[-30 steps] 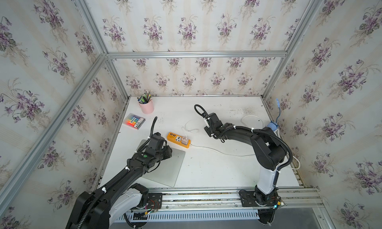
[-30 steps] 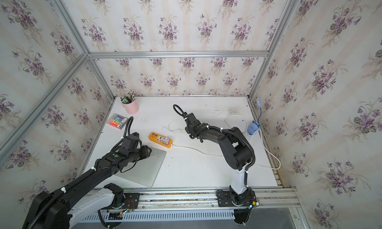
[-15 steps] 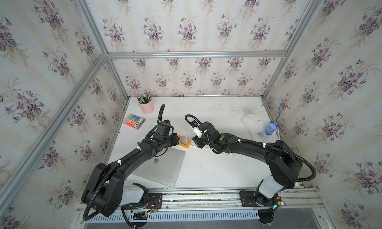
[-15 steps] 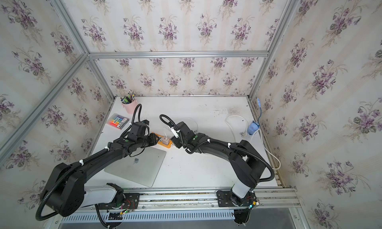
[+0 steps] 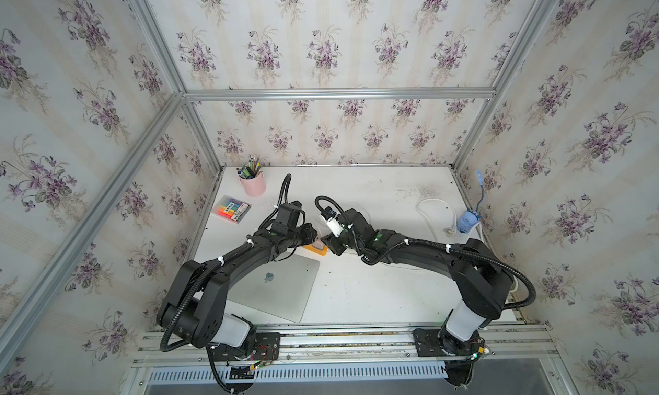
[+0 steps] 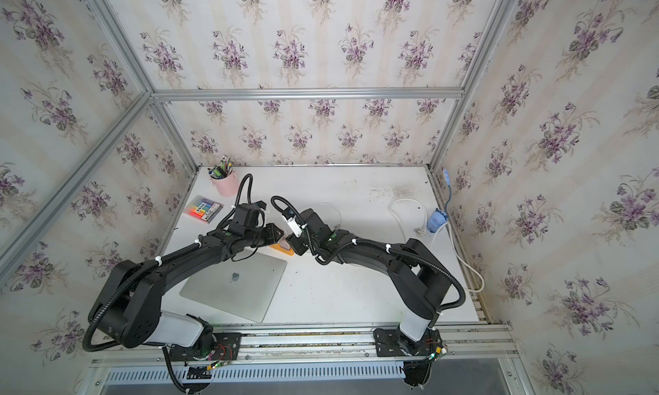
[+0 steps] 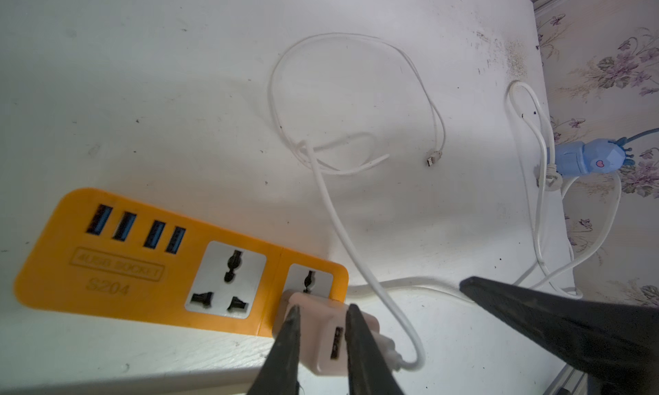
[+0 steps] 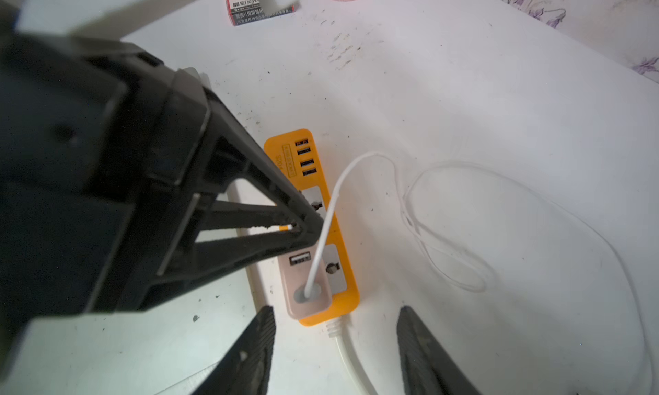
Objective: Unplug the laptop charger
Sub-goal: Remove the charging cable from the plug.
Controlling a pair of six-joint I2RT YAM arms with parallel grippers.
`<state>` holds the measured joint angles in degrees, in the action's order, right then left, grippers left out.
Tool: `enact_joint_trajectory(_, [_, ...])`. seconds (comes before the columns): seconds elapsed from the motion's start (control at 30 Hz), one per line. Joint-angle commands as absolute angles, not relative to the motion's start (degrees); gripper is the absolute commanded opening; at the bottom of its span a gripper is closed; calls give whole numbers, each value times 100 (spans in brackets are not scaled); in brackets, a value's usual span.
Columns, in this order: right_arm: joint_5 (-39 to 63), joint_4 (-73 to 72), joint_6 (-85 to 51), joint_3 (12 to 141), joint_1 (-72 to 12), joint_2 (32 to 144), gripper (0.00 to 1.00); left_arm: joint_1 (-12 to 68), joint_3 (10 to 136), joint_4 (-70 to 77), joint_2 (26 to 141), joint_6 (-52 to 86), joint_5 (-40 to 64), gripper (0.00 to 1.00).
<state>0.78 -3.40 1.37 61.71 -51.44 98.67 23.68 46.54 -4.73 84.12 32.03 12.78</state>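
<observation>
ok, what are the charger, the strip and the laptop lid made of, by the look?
laptop charger: pale pinkish plastic, smooth satin finish, moulded rounded edges.
power strip: orange plastic, matte, embossed lettering, white socket inserts.
laptop lid: probably aluminium, going by the even matte grey sheen. It could be painted, cannot confirm.
</observation>
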Motion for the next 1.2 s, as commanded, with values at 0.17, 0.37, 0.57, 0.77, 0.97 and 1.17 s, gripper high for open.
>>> enact_joint_trajectory(0.17, [-35,-301,290,6460,-5238,10175,56,2370,4771,-650,8665,3128,1271,24])
enact_joint_trajectory(0.37, [-172,-255,325,6504,-5247,10265,51,2364,4739,-779,8739,3182,1135,21])
enact_joint_trajectory(0.57, [-147,-261,362,6555,-5254,10353,47,2360,4650,-828,8691,3209,1047,20])
enact_joint_trajectory(0.77, [-104,-252,403,6608,-5300,10392,47,2364,4631,-734,8789,3236,1069,20])
enact_joint_trajectory(0.97, [-151,-216,404,6618,-5334,10498,27,2362,4570,-536,8829,3340,1158,20])
enact_joint_trajectory(1.17, [-149,-219,380,6603,-5361,10556,0,2363,4569,-525,8790,3376,1134,21])
